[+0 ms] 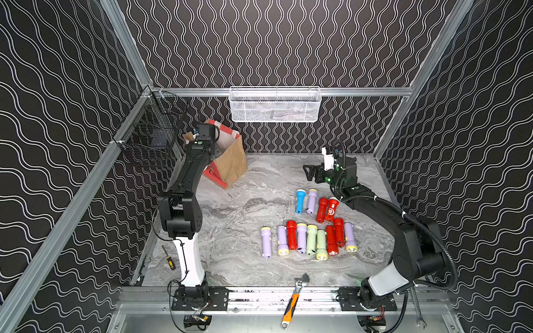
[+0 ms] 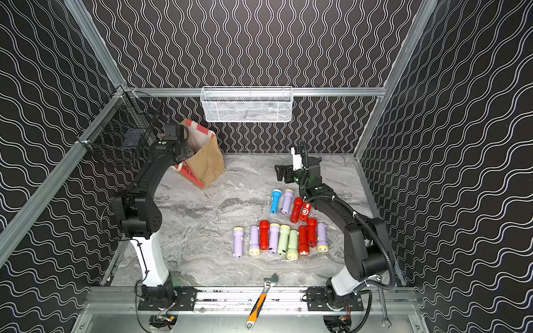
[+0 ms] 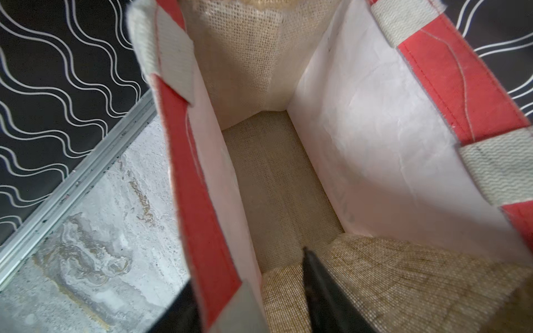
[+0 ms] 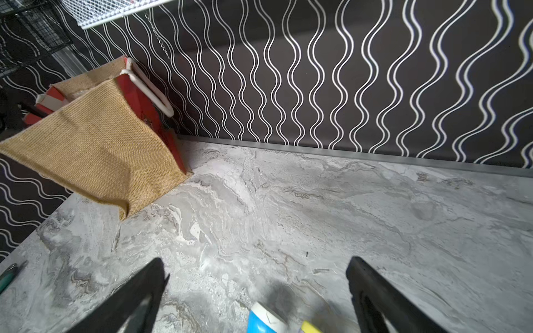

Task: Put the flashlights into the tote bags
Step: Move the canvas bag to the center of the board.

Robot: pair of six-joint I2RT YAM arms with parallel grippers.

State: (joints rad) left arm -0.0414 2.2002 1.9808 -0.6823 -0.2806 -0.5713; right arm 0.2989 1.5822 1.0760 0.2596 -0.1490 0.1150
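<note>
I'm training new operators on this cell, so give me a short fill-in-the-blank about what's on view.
Exactly one flashlight is coloured ___.
The wrench has an ___ handle.
The left end effector has one finger ___ the tote bag, the other outside.
On the right end effector the jaws stand ___.
Missing words: blue; orange; inside; open.

Orange-handled wrench (image 1: 294, 299), yellow-handled screwdriver (image 1: 168, 258), white mesh basket (image 1: 275, 105), black wire basket (image 1: 153, 135).
</note>
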